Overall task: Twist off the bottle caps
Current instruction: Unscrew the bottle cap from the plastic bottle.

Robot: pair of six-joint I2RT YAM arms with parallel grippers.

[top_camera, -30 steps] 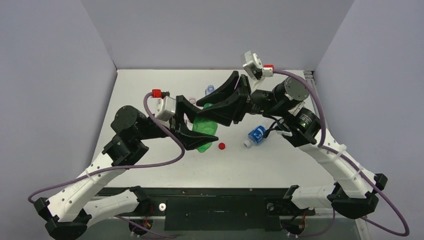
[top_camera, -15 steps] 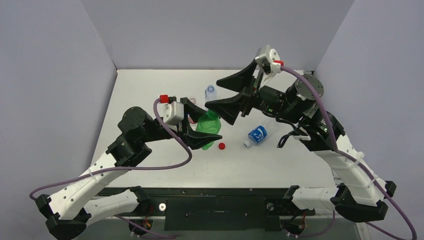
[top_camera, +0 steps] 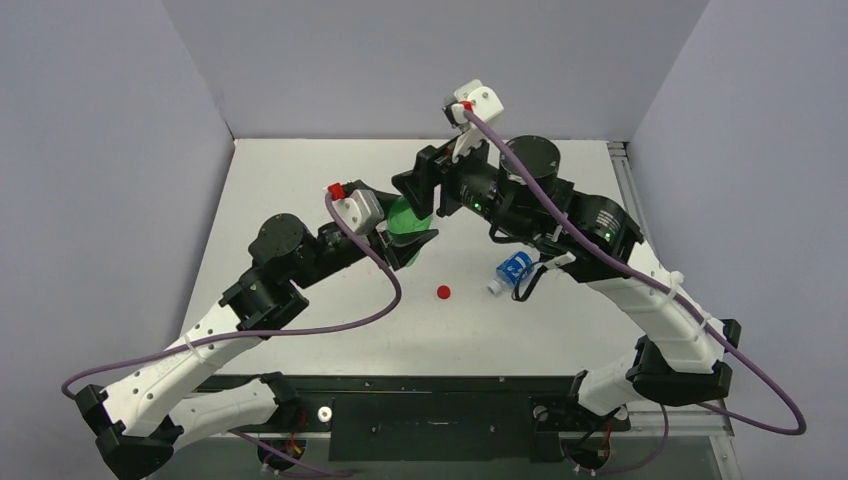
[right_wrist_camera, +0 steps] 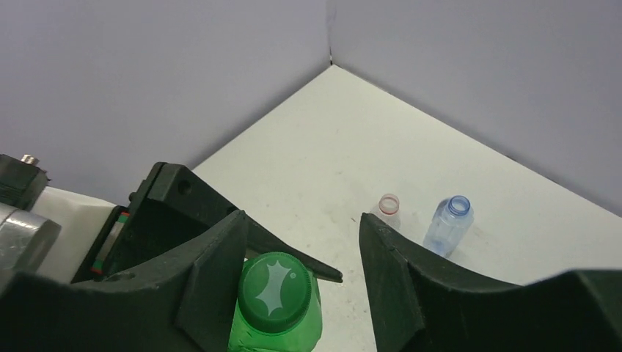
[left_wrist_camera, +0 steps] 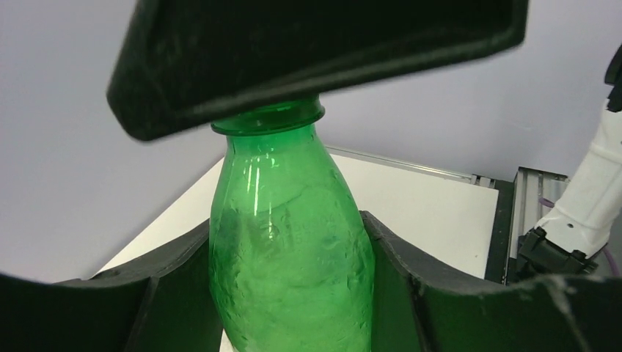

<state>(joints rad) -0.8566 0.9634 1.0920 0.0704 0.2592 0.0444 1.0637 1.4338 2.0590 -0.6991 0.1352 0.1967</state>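
Note:
My left gripper [left_wrist_camera: 286, 224] is shut on the belly of the all-green bottle [left_wrist_camera: 290, 264] and holds it upright above the table. In the top view this bottle [top_camera: 405, 218] sits between the two arms. Its green cap [right_wrist_camera: 275, 292] is on the neck, seen from above in the right wrist view. My right gripper [right_wrist_camera: 301, 220] stands open over the cap: the left finger [right_wrist_camera: 213, 279] touches its side and the right finger [right_wrist_camera: 411, 286] is well apart. A red cap [top_camera: 443, 292] lies loose on the table.
A capped bottle with a blue label [top_camera: 514, 268] lies on its side right of the red cap. Two uncapped clear bottles, one with a red neck ring [right_wrist_camera: 389, 204] and one bluish [right_wrist_camera: 449, 224], stand near the back wall.
The left gripper has tipped the green bottle upright and carried it toward the back. The right gripper has opened, swung round and come over the bottle's cap.

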